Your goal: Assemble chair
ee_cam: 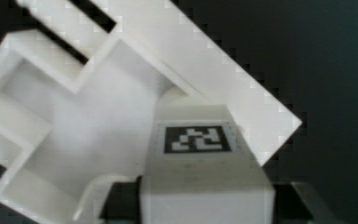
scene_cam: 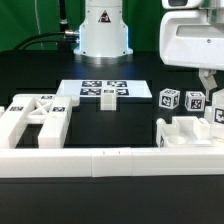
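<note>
White matte plastic throughout. The gripper [ee_cam: 197, 200] was drawn together and clamped on a chunky matte white plastic bar [ee_cam: 197, 165] with a black-and-white square tag on its face. In the wrist view the bar filled the gap between the two dark fingers [ee_cam: 293, 196].

- Bar's long axis: ran straight out from the gripper, toward the parts beneath it.
- Directly beyond the bar's far end lay a blocky white plastic frame [ee_cam: 51, 110] with open bays. Its slats ran on a diagonal across the tag's square edges.
- We could not tell whether the bar's end touched the frame or hung just above it.
- Exterior view: the gripper [scene_cam: 208, 82] hung over that view's right side. The frame [scene_cam: 185, 132] sat below it, just behind the long low white border wall [scene_cam: 110, 156].
- A second white ladder-like chair piece [scene_cam: 35, 118] lay well apart, on the exterior view's left. The marker board [scene_cam: 103, 90] lay between the two groups.

Our judgement: the coming move is to open the gripper and let go of the bar. The frame lay at a diagonal to the gripper, but we expect the release before any wrist turn or push down.
</note>
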Tool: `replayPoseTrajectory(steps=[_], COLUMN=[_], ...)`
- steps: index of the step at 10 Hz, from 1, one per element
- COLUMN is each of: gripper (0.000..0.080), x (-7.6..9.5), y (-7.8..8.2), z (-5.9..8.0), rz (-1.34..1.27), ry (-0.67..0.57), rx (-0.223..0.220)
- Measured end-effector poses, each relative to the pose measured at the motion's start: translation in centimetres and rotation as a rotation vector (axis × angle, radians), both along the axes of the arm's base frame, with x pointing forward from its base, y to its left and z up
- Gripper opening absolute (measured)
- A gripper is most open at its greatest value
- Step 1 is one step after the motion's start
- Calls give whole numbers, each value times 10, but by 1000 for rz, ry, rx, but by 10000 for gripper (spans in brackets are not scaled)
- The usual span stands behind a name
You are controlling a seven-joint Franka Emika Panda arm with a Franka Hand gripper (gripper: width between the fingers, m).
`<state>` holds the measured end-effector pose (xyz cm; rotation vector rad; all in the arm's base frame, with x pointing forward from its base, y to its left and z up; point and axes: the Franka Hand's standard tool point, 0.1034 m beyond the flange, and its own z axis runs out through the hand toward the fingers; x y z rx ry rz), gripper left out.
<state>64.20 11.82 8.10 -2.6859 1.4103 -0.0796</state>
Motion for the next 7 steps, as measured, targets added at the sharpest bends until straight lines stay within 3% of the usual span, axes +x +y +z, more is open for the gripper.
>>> replayPoseTrajectory(steps=[2, 4, 5, 6, 7], gripper=[287, 292, 530, 530, 626], x=[0, 0, 1, 3, 4], y=[1, 1, -1, -1, -1], z=[0, -1, 0, 2, 3], rz=[-139, -103, -19, 19, 88], ry=[10, 9, 2, -4, -12], rx=[15, 16, 10, 8, 1])
